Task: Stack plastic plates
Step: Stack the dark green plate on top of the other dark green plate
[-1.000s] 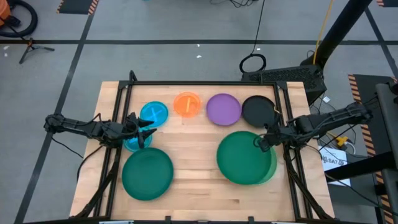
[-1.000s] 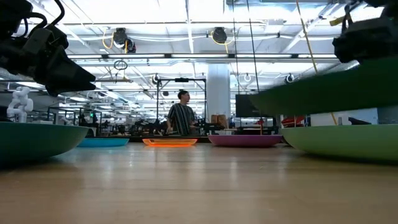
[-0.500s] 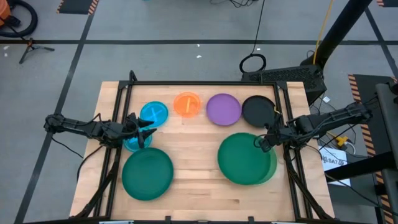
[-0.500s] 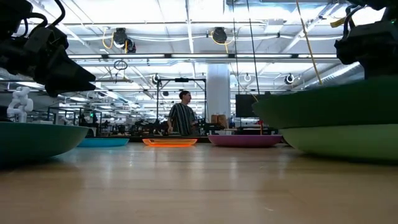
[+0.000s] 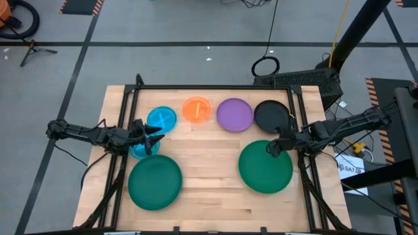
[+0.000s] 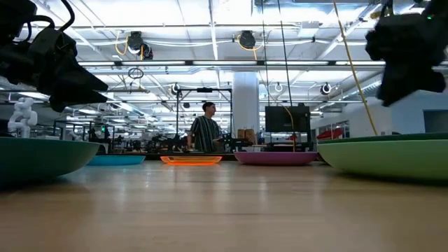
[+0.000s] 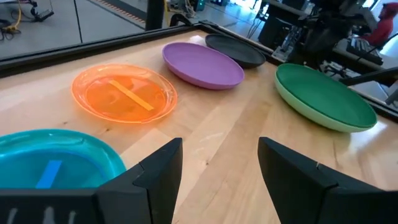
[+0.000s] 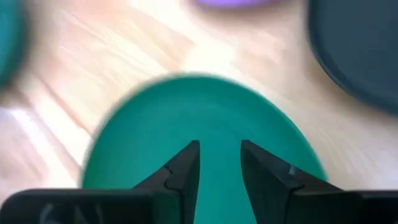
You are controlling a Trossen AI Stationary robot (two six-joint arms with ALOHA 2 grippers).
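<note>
Counter [image 5: 209, 196] carries a dark green plate [image 5: 265, 167] nested on a light green plate [image 6: 392, 155] at right; right hand [image 5: 272, 148] open above its rim, empty; left hand [image 5: 154, 137] open over a blue plate [image 5: 140, 150].

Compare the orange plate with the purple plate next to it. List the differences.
The orange plate is see-through, with a strip showing at its middle; the purple plate is solid and plain. The orange plate is smaller across than the purple plate. The orange plate lies between a cyan plate and the purple plate; the purple plate lies between the orange and a black plate. Both are round and lie flat.
</note>
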